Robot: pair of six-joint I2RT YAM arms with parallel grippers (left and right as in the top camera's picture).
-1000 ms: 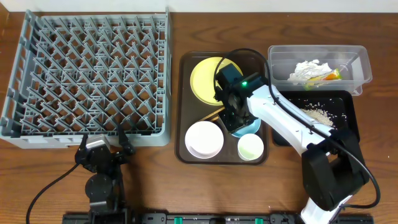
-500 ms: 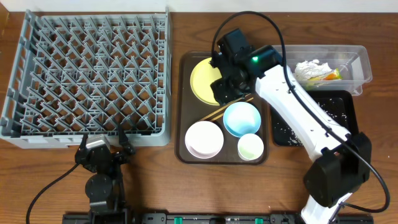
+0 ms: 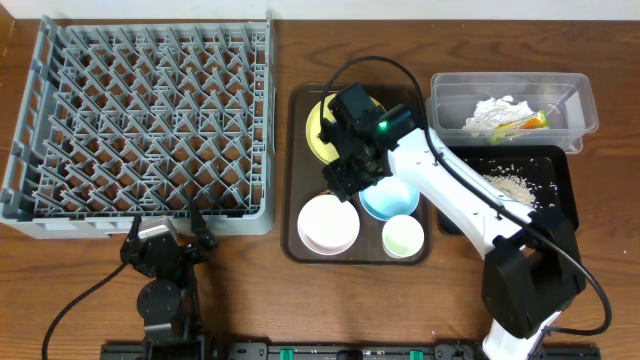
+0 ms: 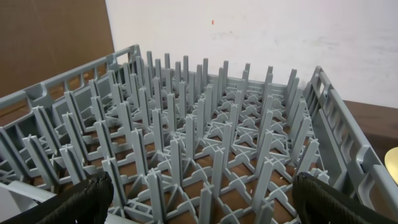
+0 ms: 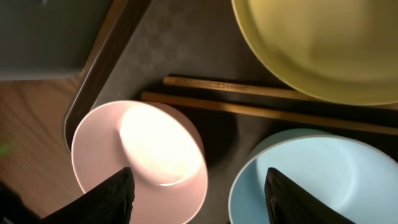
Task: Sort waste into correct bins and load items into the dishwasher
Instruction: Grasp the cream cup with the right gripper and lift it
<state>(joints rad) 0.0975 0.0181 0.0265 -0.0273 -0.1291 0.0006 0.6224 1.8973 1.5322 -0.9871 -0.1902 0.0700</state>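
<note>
Right tool (image 5: 202, 186) spread, gripping nothing, hanging over the brown tray (image 5: 180, 43). Below it, two chopsticks (image 5: 249, 102) lie flat between the yellow plate (image 5: 323, 43), white bowl (image 5: 146, 155) and blue bowl (image 5: 323, 180). My left tool (image 4: 205, 202) is spread wide, empty, held above the bench (image 3: 250, 290) facing the grey dish rack (image 4: 205, 137).

The rack (image 3: 145, 120) fills the upper left. At centre the serving tray (image 3: 296, 170) holds the plate (image 3: 318, 130) at top, chopsticks (image 5: 249, 110) below it, then two bowls (image 3: 329, 224) and the cup (image 3: 403, 236). At right, the tub (image 3: 587, 105) lies above the shallow tray (image 3: 560, 205).
</note>
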